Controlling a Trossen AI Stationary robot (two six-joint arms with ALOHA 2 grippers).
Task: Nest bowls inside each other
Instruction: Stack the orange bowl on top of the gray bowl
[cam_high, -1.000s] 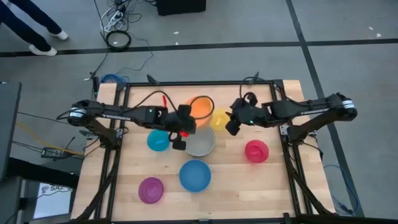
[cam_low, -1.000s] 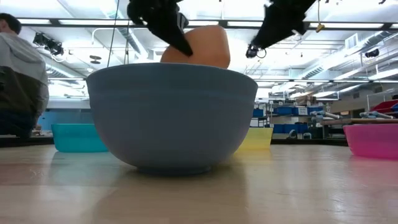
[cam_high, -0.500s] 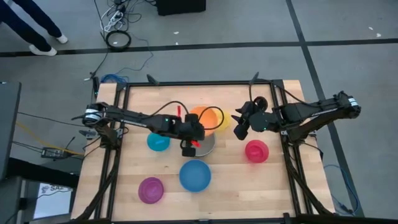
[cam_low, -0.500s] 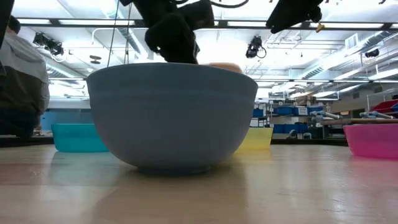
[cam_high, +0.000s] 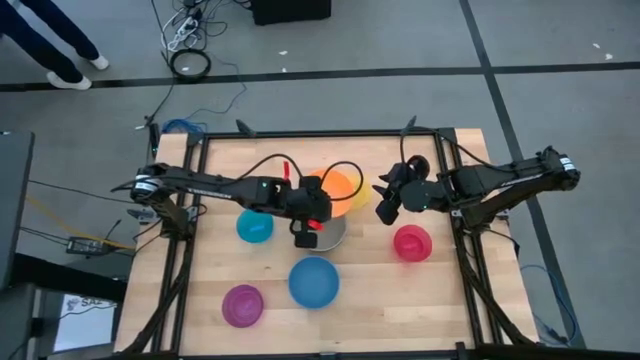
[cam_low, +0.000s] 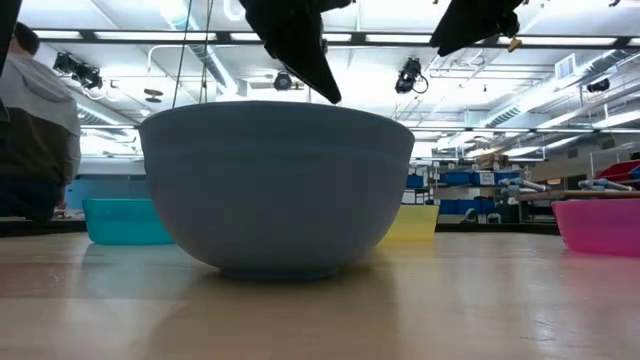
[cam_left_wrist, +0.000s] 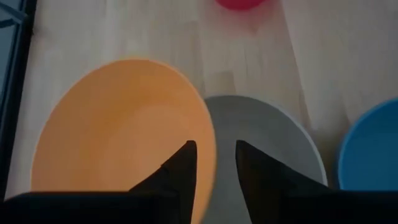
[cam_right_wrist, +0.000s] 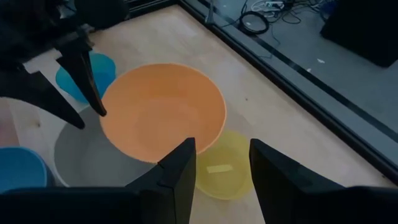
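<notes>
Over the grey bowl (cam_right_wrist: 93, 158), the orange bowl (cam_right_wrist: 163, 112) sits tilted, one edge down inside and the far edge hanging out over the yellow bowl (cam_right_wrist: 225, 168). My left claw (cam_left_wrist: 211, 163) stands open astride its rim, gripping nothing; my right claw (cam_right_wrist: 221, 171), also open, waits nearby. I should lift straight up, clear of the rim, so the bowl settles level.

Orange bowl (cam_high: 338, 190): plain orange, no pattern; grey bowl (cam_high: 328, 233): plain pale grey; yellow bowl (cam_right_wrist: 222, 170): plain pale yellow; teal bowl (cam_high: 254, 226): plain teal; blue bowl (cam_high: 314, 282): plain mid blue, slate-blue in the low view; red-pink bowl (cam_high: 411, 242): plain pinkish red; magenta bowl (cam_high: 243, 305): plain magenta; desk (cam_high: 400, 300): light wood, planked grain, black frame rails; left end effector (cam_left_wrist: 212, 165): black fingers, with a red part on the arm behind it; right end effector (cam_right_wrist: 222, 163): black fingers; floor (cam_high: 560, 110): grey with dark lines; cables (cam_high: 190, 62): black.
</notes>
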